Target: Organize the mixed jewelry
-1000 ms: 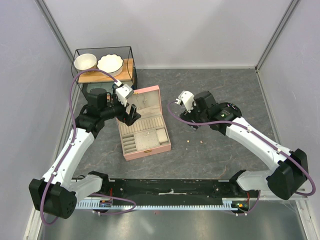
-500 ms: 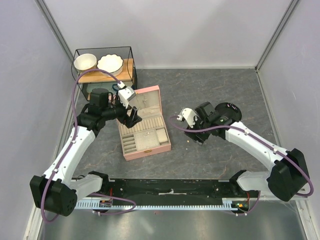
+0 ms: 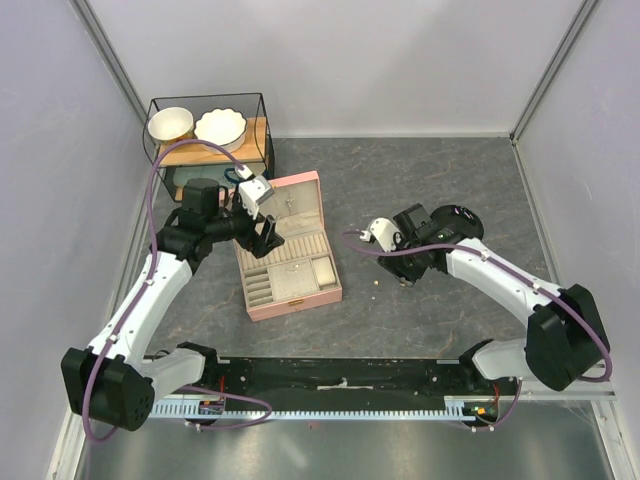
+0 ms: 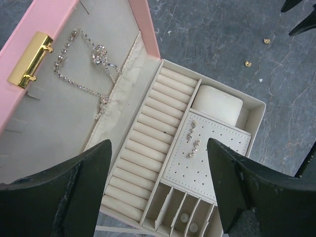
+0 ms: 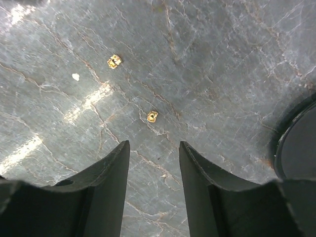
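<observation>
The pink jewelry box (image 3: 290, 290) lies open on the grey table. In the left wrist view a thin silvery chain (image 4: 81, 64) lies in its lid and small sparkly earrings (image 4: 192, 143) sit on the perforated pad. Two tiny gold pieces (image 4: 248, 63) lie on the table to the right of the box. My left gripper (image 4: 158, 148) is open and empty above the box's ring rolls (image 4: 148, 133). My right gripper (image 5: 154, 144) is open and empty, low over the table. One gold piece (image 5: 152, 116) lies just ahead of its fingertips and another (image 5: 114, 61) lies farther off.
A black wire shelf (image 3: 155, 140) with two white bowls stands at the back left. A black round disc (image 5: 298, 148) shows at the right edge of the right wrist view. Grey walls close the table on three sides.
My right gripper has moved nearer and lower, coming down over the gold pieces right of the box. My left gripper has shifted slightly over the open box.
</observation>
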